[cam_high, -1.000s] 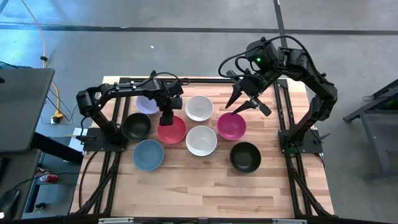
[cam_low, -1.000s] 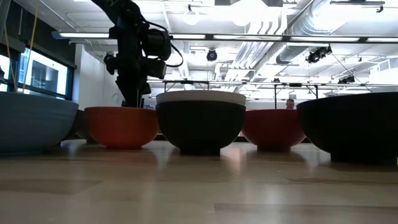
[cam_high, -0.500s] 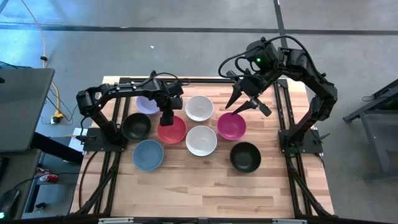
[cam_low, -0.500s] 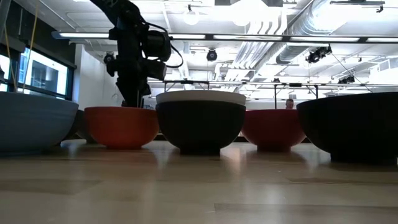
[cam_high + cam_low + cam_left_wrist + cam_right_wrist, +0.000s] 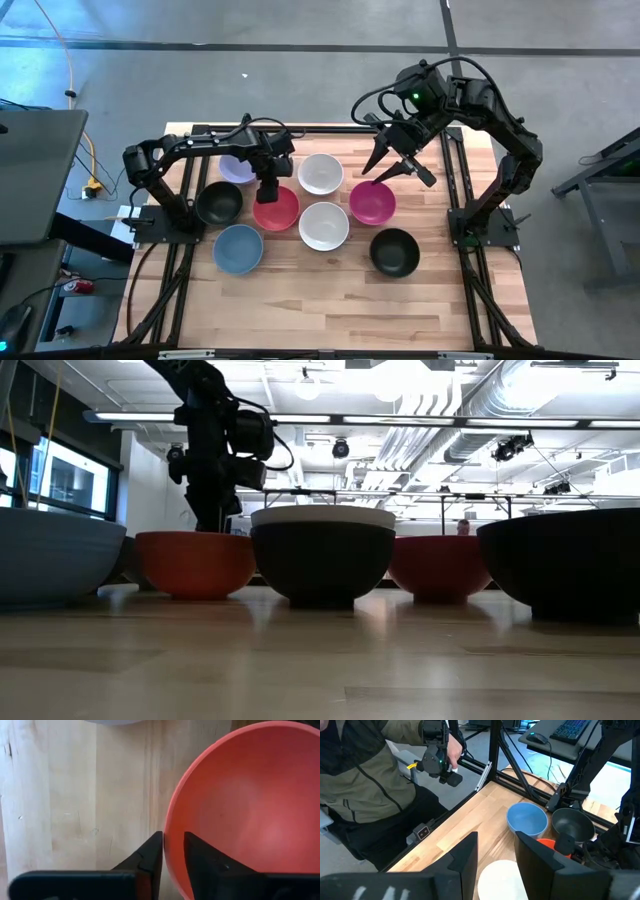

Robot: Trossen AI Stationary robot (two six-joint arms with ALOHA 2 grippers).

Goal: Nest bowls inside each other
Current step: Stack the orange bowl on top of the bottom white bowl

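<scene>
Several small bowls stand on their bases on the wooden table. In the high view: lavender bowl (image 5: 236,167), two white bowls (image 5: 320,173) (image 5: 324,225), two black bowls (image 5: 219,203) (image 5: 394,251), red bowl (image 5: 276,208), magenta bowl (image 5: 372,202), blue bowl (image 5: 238,248). My left gripper (image 5: 268,189) is at the red bowl's far-left rim and is closing on it. My right gripper (image 5: 379,172) hangs open over the magenta bowl's far edge and touches nothing. In the low view the left arm (image 5: 215,450) comes down behind the red bowl (image 5: 195,565). My left gripper straddles the red bowl's rim (image 5: 167,845) at its far-left side. One finger (image 5: 200,857) is inside the bowl and the other finger (image 5: 150,855) is outside. The fingers come from above, pointing down. The bowl stands upright on the table.
Bare wood lies along the table's near edge (image 5: 330,310). The arms' black base frames run along both sides of the table (image 5: 460,215). In the right wrist view a person in an olive jacket (image 5: 365,775) sits past the table's edge, holding a device (image 5: 440,757).
</scene>
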